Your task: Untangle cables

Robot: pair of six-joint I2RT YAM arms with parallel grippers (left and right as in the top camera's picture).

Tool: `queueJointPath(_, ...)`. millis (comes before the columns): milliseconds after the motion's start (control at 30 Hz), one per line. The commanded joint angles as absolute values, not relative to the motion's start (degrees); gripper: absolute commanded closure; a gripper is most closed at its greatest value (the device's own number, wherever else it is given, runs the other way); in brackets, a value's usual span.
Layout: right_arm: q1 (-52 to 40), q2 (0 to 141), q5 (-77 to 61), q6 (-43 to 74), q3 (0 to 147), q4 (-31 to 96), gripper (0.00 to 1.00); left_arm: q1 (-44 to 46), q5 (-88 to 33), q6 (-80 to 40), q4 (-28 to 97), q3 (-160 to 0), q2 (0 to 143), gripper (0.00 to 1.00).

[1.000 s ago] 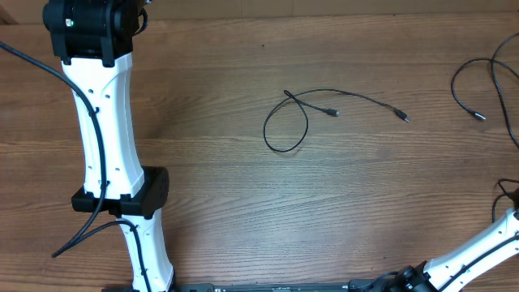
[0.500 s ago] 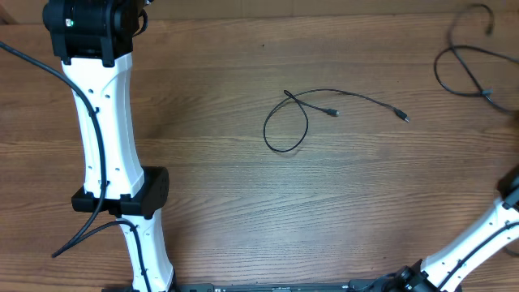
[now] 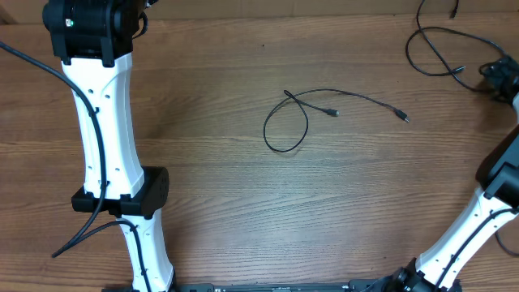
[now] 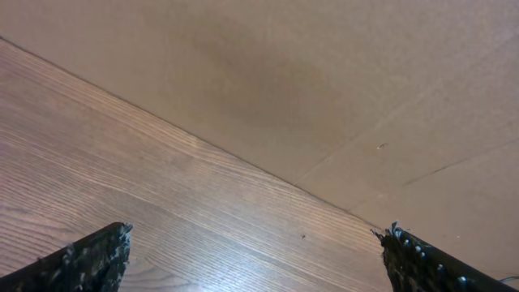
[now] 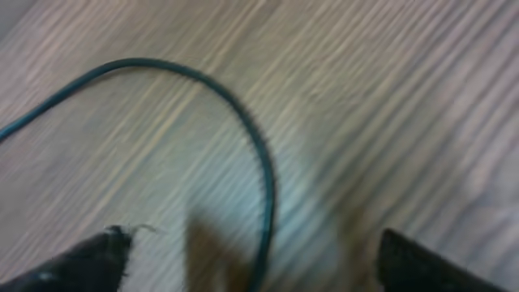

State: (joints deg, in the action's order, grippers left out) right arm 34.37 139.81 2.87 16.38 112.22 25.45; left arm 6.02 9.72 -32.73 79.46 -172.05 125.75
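One thin black cable lies in a loop at the table's middle, its two plug ends trailing to the right. A second cable curls at the far right corner. My right gripper hovers low over that second cable, which runs loose between its open jaws. My left gripper is open and empty at the far left edge, with no cable near it.
The left arm stretches along the table's left side, with its thick black base cable beside it. The right arm rises along the right edge. A brown board wall stands behind the table.
The right arm swung toward the far right corner, pulling the second cable up and to the left. Its jaws, shut earlier, now stand open around the cable. The left arm and the middle cable stayed still.
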Motion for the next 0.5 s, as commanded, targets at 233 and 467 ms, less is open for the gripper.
queueJointPath(233,35.68,133.82,5.08,16.36,114.52,28.84,0.00,6.44,10.55,-33.39,79.53,-172.11,126.02,0.01)
queueJointPath(467,33.04,124.66,-13.58,8.27,114.52,36.58,0.00,6.39,11.86,-33.23,79.46,-172.11,126.02,0.00)
